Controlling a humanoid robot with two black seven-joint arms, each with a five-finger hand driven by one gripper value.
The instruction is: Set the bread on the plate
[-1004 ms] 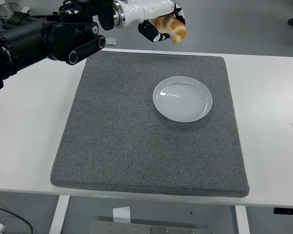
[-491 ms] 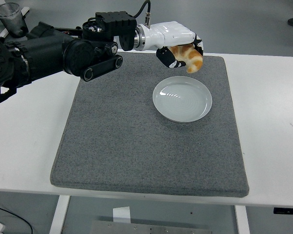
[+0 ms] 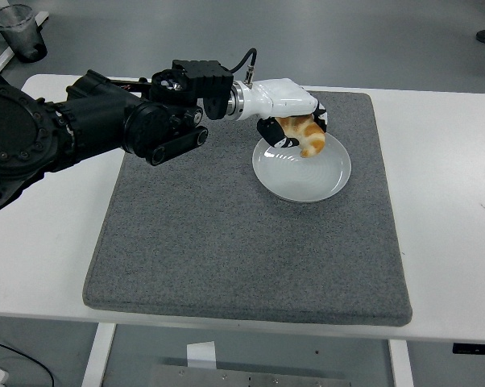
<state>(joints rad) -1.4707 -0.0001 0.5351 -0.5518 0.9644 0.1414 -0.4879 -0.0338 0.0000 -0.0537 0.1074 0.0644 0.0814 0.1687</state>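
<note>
My left robot hand [image 3: 295, 129], white-shelled with black fingers, reaches in from the left and hangs over the far-left edge of the round, shallow white ceramic plate [image 3: 323, 179]. Its fingers are curled closed around the golden-brown, crescent-shaped piece of bread [image 3: 305, 135], which hangs from the grip just above the plate's rim, with its lower end pointing down toward the dish. I cannot tell whether the bread already touches the plate; it looks very close.

I judge this to be the placing step, nearly done. The next move calls for a short lowering toward the plate's middle, then opening the fingers so the bread settles inside the rim rather than on it. The bread sits near the edge, so a release here might let it tip off onto the mat.

The plate rests on a large square grey felt mat [image 3: 210, 242], in the mat's far-right part. The mat lies on the white worktop [image 3: 444, 201]. Nothing else lies on the mat near the plate, so nothing blocks the way down. Well away from the plate, beyond the worktop's far-left corner, a clear waste bin [image 3: 15, 18] stands in the background. My right arm is not visible.
</note>
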